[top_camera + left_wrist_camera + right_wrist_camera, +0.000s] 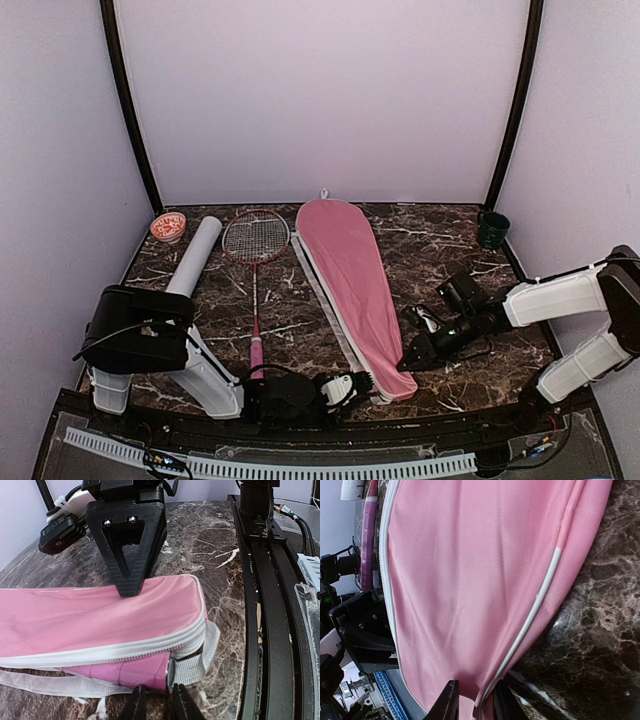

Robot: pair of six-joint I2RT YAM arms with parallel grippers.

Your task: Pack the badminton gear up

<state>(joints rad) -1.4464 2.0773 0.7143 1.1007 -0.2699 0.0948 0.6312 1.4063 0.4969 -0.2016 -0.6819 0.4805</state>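
right gripper [410, 358], top view: sits on the right edge of the pink cover [345, 285] near its narrow near end. fingers too dark and small to read from up here. left gripper [364, 382] is at the cover's near tip, by the front edge of the table [440, 250]; its gap is hard to make out too. cover lies lengthwise mid-table, wide end toward the back wall. left of it, apart: one racket [255, 262] lying flat, head away. further left the white tube [195, 255], near end hidden behind the left arm. red-patterned bowl [168, 227] back left, green mug [492, 230] back right.

left wrist view: left fingers [184, 707] cut off by the bottom edge, narrow gap, flanking the butt of a second racket handle [125, 672] that pokes from the cover's open zip end. can't tell if they grip it or only sit beside it. grey strap [200, 660] loops round that end. right gripper's fingertip bears on the cover's top.

right wrist view: right fingers [449, 702] close together, the cover's white-piped edge bunched between them, so they are pinching fabric. frame is mostly pink cloth; the loose racket's handle shows as a strip top left, the cover's contents hidden.
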